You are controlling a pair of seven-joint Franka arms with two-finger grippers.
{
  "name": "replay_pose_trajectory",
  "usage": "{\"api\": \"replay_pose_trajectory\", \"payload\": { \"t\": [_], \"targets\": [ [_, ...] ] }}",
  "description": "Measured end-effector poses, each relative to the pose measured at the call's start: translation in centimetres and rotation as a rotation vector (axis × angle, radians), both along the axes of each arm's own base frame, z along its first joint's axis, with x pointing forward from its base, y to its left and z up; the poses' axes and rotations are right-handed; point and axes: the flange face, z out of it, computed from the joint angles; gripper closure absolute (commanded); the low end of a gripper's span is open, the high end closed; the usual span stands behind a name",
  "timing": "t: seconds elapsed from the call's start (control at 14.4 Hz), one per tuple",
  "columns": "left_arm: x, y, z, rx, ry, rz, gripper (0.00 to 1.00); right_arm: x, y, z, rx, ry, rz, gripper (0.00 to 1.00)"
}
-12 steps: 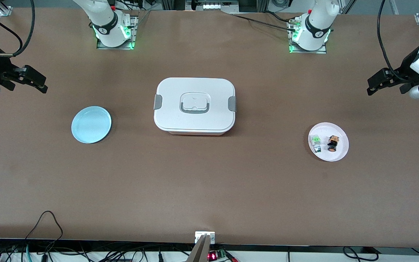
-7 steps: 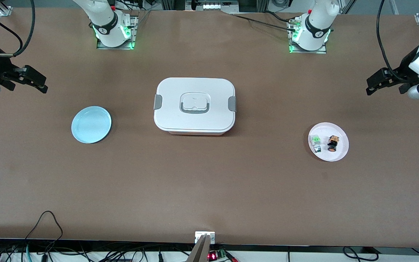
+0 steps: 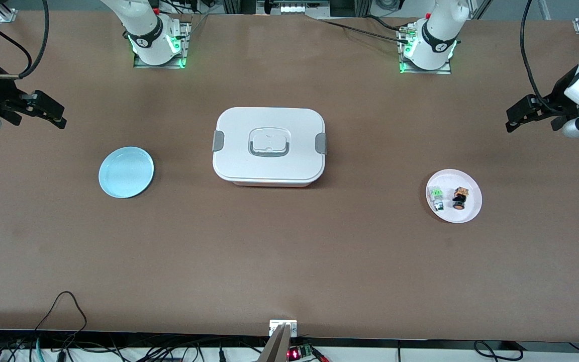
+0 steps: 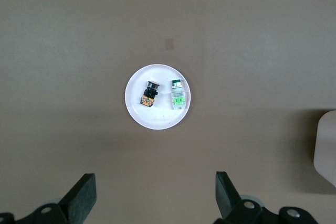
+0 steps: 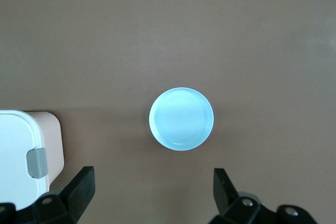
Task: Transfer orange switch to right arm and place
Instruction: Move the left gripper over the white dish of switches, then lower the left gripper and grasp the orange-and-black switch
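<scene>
At the right arm's end of the desk, the right gripper hangs high over bare desk, fingers spread wide and holding nothing; this arm is waiting. Its wrist view looks straight down on the empty blue plate, the likely place for the final set-down.

At the middle stands a closed white box with grey latches, clear of both plates.

Toward the left arm's end lies the white plate. On it rests the orange switch, lying on its side, with the green switch just beside it, apart but close. The orange one is on the side toward the left arm's end.

The left gripper hangs high over bare desk, well apart from the white plate, fingers wide and empty.

Assessment: the step in hand is the left arm's approach to the pickup; nothing has been grasped. To do it well, the left gripper should centre over the orange switch, turn so the fingers close across the black body, and come down without nudging the green switch or catching the plate's rim. A grip toward one end would leave free length for the right gripper at the handover.
</scene>
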Motion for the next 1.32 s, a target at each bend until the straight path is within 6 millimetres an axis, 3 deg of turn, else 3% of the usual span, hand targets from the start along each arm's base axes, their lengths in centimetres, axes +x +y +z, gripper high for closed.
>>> {"api": "replay_pose_trajectory", "payload": {
  "t": [0.14, 0.28, 0.49, 0.76, 1.32],
  "targets": [
    [0.5, 0.3, -1.4, 0.000, 0.027, -0.077, 0.00, 0.0, 0.0, 0.0, 0.000, 0.000, 0.000, 0.00],
    [1.3, 0.7, -4.0, -0.006, 0.077, -0.238, 0.00, 0.0, 0.0, 0.0, 0.000, 0.000, 0.000, 0.00],
    [2.9, 2.2, -9.7, -0.025, 0.116, -0.480, 0.00, 0.0, 0.0, 0.0, 0.000, 0.001, 0.000, 0.00],
    [3.6, 4.6, -17.2, -0.062, 0.145, -0.830, 0.00, 0.0, 0.0, 0.0, 0.000, 0.001, 0.000, 0.00],
    [5.2, 4.7, -30.2, -0.095, 0.131, -1.449, 0.00, 0.0, 0.0, 0.0, 0.000, -0.001, 0.000, 0.00]
  ]
}}
